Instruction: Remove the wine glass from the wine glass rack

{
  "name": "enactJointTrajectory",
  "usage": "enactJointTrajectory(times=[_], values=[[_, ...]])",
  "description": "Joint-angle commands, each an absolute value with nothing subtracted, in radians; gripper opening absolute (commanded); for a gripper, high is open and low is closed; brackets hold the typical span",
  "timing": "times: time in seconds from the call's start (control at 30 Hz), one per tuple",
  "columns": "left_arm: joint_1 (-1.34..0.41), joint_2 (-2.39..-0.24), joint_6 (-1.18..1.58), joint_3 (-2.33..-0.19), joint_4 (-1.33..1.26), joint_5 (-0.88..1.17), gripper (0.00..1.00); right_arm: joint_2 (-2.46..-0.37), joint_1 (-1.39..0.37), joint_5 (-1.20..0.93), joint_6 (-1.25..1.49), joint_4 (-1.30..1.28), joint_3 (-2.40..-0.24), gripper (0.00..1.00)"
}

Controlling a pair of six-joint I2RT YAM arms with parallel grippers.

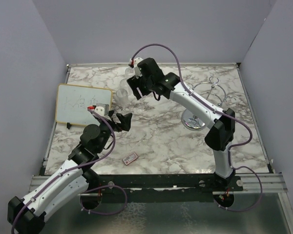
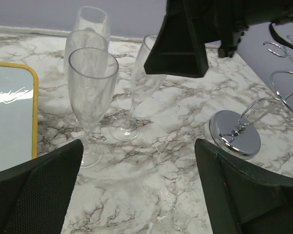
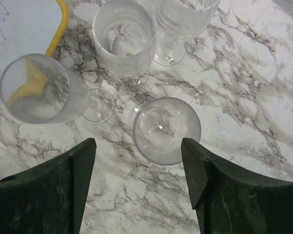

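Several clear wine glasses stand upright on the marble table at the back left (image 1: 122,95). In the right wrist view the nearest glass (image 3: 166,129) stands just beyond my open, empty right gripper (image 3: 137,144), seen from above. My right gripper (image 1: 133,87) hovers over this group. The chrome wine glass rack (image 1: 210,92) stands at the right with its disc base (image 2: 234,134) and wire loops (image 2: 283,78); I see no glass on it. My left gripper (image 2: 138,146) is open and empty, high over the table (image 1: 124,121), facing the glasses (image 2: 90,97).
A yellow-framed whiteboard (image 1: 83,105) lies left of the glasses, close to them (image 3: 24,24). A small red and white object (image 1: 130,158) lies on the table near the front. Grey walls enclose the table on three sides.
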State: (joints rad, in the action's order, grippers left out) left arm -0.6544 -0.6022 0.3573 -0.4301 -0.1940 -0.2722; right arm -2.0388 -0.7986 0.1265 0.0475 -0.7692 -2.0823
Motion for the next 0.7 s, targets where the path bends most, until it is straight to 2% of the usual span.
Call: enactJointTrajectory(times=[0.0, 0.17, 0.27, 0.47, 0.67], values=[[-0.614, -0.604, 0.41, -0.405, -0.253, -0.265, 0.99, -1.896, -0.798, 0.148, 0.039, -0.743, -2.009, 0.75], [-0.508, -0.616, 0.44, -0.408, -0.29, -0.203, 0.99, -1.675, -0.777, 0.147, 0.047, -0.641, -1.811, 0.84], [-0.438, -0.63, 0.461, -0.422, -0.319, -0.183, 0.99, -1.498, -0.725, 0.101, 0.077, -0.539, -1.606, 0.88], [-0.339, -0.64, 0.452, -0.439, -0.376, -0.164, 0.99, -1.109, -0.688, 0.096, 0.103, -0.335, -1.226, 0.92], [-0.33, -0.57, 0.406, -0.42, -0.392, -0.152, 0.99, -0.743, -0.689, 0.117, 0.174, -0.182, -0.914, 0.94]])
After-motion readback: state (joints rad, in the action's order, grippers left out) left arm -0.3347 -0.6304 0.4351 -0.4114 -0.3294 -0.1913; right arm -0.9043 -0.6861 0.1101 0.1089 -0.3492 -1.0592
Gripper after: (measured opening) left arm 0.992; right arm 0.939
